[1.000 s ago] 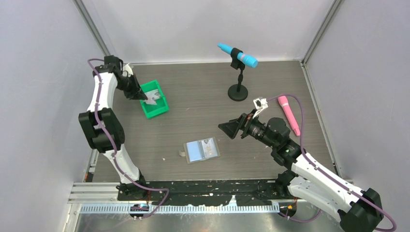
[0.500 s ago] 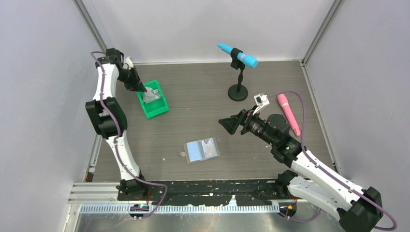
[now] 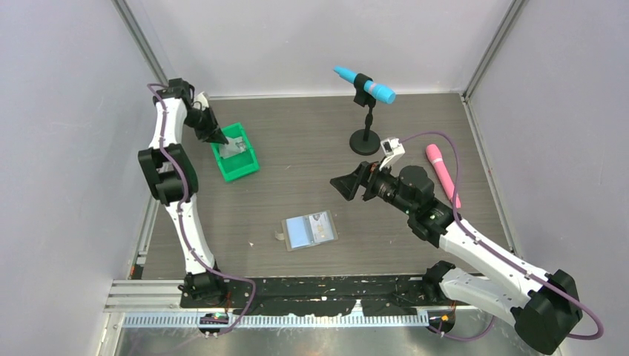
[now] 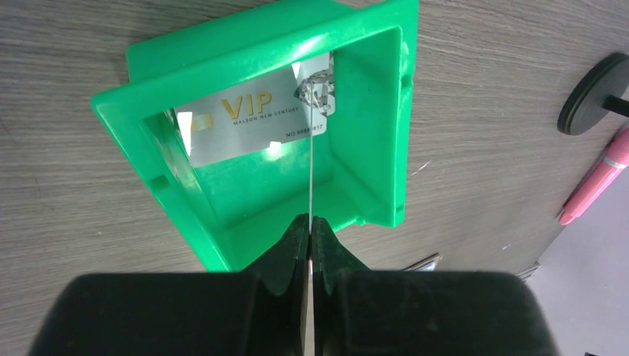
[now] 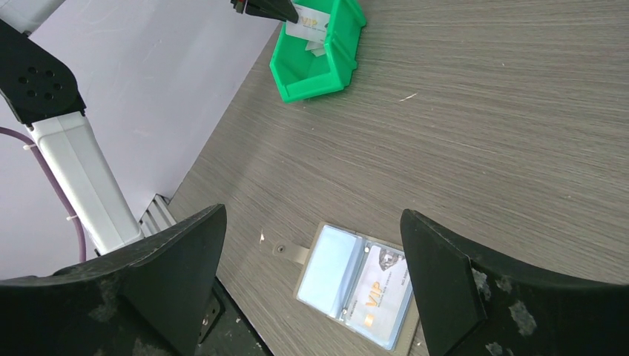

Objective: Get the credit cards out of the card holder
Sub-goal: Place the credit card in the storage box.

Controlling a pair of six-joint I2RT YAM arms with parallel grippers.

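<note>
The card holder (image 3: 311,231) lies open on the table, pale blue pockets up, its tab pointing left. One credit card marked VIP (image 5: 382,285) sits in its right pocket. My left gripper (image 4: 310,219) is shut on another credit card (image 4: 311,174), seen edge-on as a thin line, held over the inside of the green bin (image 4: 371,126). A further VIP credit card (image 4: 245,122) lies inside the bin. My right gripper (image 5: 310,216) stands open above the table, behind and to the right of the card holder (image 5: 356,278), with nothing between its fingers.
A blue microphone (image 3: 365,85) on a black stand (image 3: 364,141) is at the back middle. A pink microphone (image 3: 443,174) lies at the right, near my right arm. Grey walls close the left, back and right sides. The green bin (image 3: 237,152) is at the back left.
My left gripper has moved a little toward the back over the bin, still holding the card. My right gripper has shifted slightly back, still open.
</note>
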